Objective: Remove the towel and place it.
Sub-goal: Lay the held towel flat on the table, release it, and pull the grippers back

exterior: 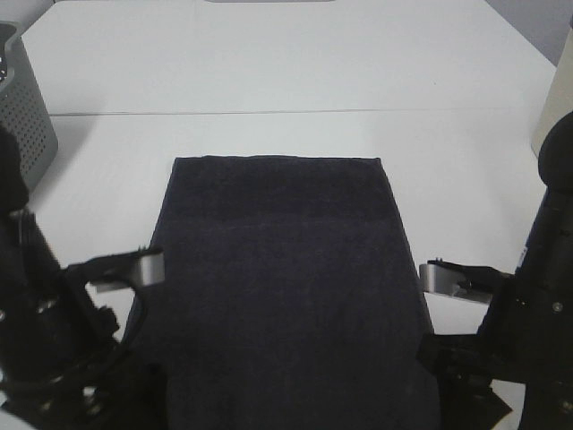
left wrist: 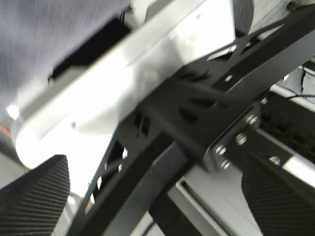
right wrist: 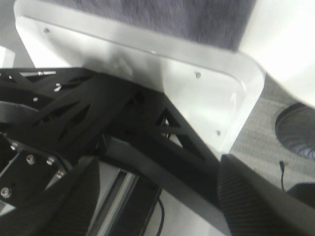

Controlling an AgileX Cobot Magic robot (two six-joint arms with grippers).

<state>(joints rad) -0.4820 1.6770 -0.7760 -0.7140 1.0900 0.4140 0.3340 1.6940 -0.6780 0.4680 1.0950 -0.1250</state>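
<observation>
We find the towel [exterior: 282, 296] lying flat and spread out on the white table [exterior: 269, 72], centred between the two arms. Its far hem runs straight across, short of the seam line in the table, and its near end runs out of the high view at the bottom. The left arm stands just beside the towel's left long edge and the right arm just beside its right long edge, both at the near end. In the left wrist view, the left pincer [left wrist: 152, 162] is spread wide; its textured fingers [left wrist: 32, 201] stand well apart and hold nothing. In the right wrist view, the right pincer [right wrist: 160, 162] is likewise spread wide and holds nothing. Both wrist views show a black frame [right wrist: 98, 108] beyond the fingers, with a strip of towel beyond it. A perforated grey bin [exterior: 22, 107] stands at the table's far left, well apart from the towel.
</observation>
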